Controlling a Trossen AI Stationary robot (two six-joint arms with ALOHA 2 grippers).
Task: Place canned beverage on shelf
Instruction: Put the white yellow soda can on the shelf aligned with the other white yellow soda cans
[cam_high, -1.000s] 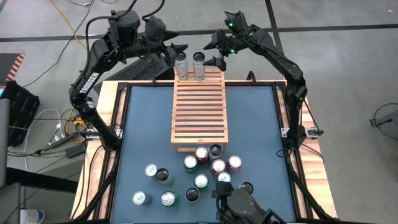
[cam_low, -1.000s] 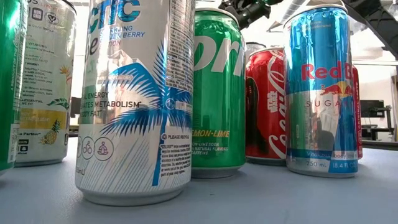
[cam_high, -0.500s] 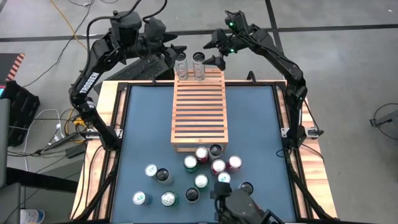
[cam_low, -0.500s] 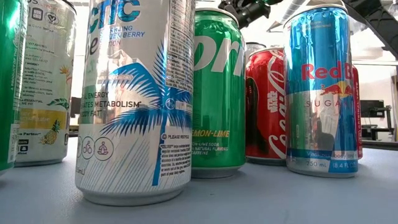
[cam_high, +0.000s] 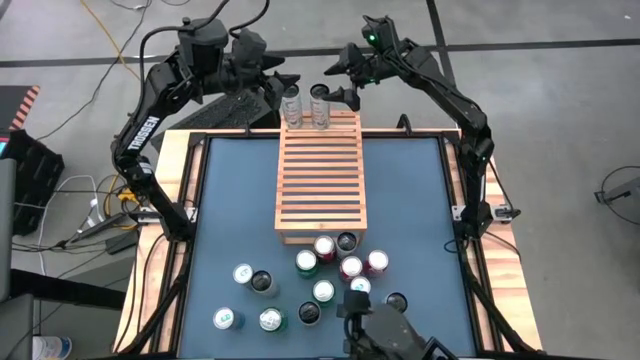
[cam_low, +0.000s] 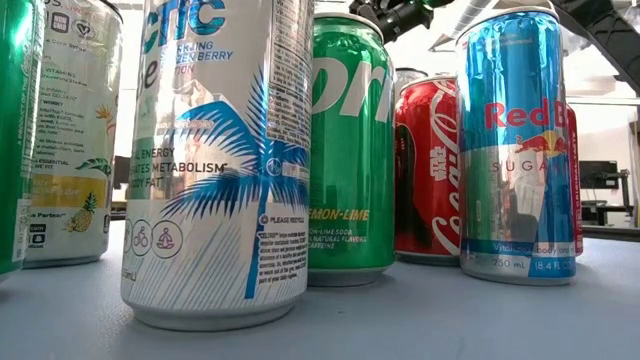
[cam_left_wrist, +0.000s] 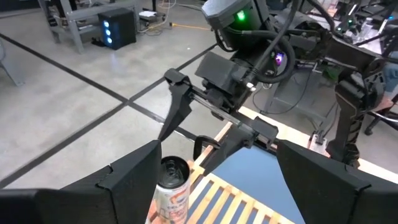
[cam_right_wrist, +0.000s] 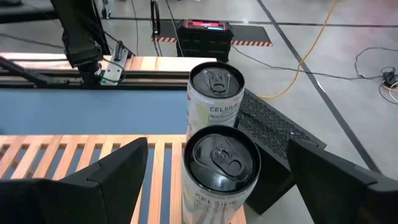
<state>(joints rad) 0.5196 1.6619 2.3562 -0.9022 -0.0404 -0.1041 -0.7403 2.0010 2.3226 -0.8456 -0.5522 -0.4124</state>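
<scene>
Bench (cam_high: 240, 200): blue-topped, carrying the shelf (cam_high: 320, 185) at centre; the slatted rack runs from mid-bench to the far edge. Two cans stand upright side by side on its far end, a small clear gap between them: left can (cam_high: 291, 105) and right can (cam_high: 319, 104). A cluster of loose cans (cam_high: 330, 270) waits on the near half of the bench.

Left gripper (cam_high: 287, 92) sits just left of the pair, right gripper (cam_high: 345, 85) just right of it; both sets of fingers are spread and released, holding nothing.

Handling, as judged: these are thin-walled aluminium cans, smooth and slippery, rigid if full but easily dented by a hard squeeze. Best hold is across the body at mid-height, clear of the rim. Tall and narrow, they will tip readily on the slats.

Obscured: the low view is blocked by near cans, so the shelf is unseen there. Whether the cans are full cannot be determined
</scene>
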